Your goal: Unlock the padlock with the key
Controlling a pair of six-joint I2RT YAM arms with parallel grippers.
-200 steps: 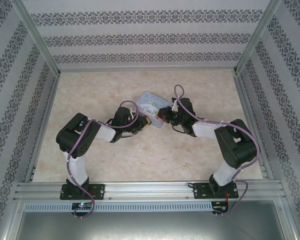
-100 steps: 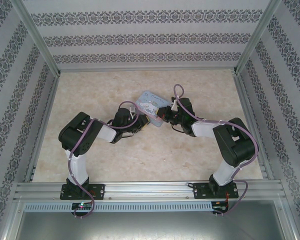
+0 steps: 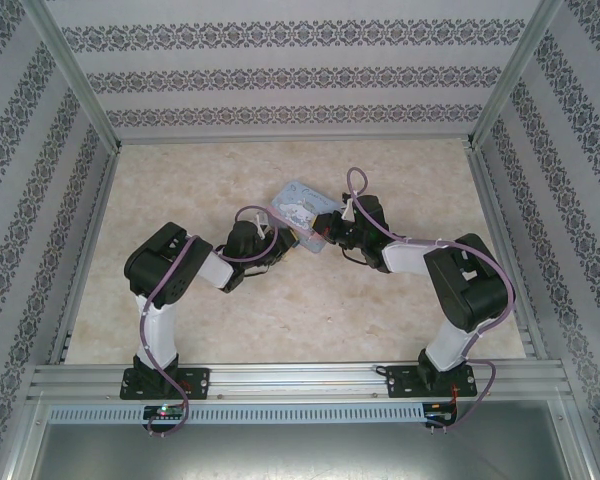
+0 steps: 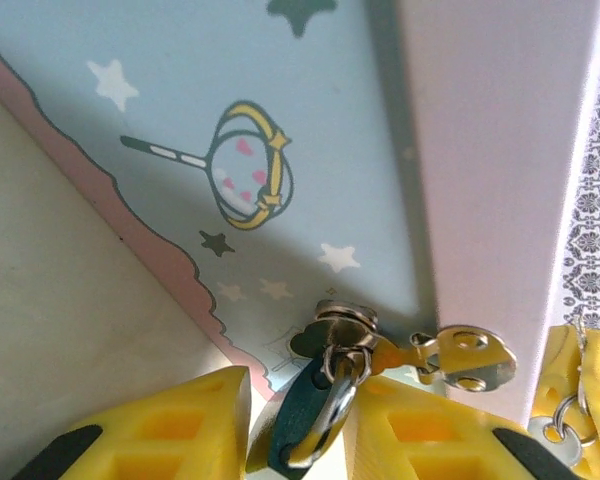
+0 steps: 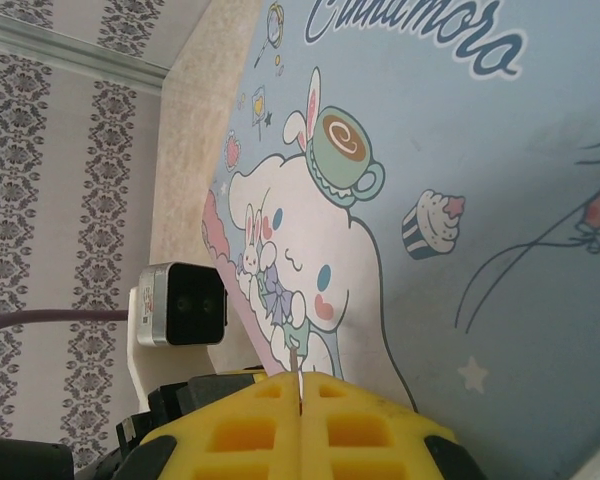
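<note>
Left gripper [image 4: 302,388]: yellow fingers standing spread, tiny dark-blue padlock [image 4: 294,428] hanging between them off pale blue cartoon-printed tin box [image 4: 280,110].
Right gripper [image 5: 300,388]: fingers pressing together, pinching thin silvery key [image 5: 295,360].

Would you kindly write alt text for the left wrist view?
A tiny blue padlock hangs by its silvery shackle from the clasp of a pale blue star-printed tin box, between the left gripper's yellow jaws.

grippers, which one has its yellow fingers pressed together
The right gripper: its yellow fingers meet along a thin seam. On the left gripper they stand apart, with the blue padlock in the gap.
</note>
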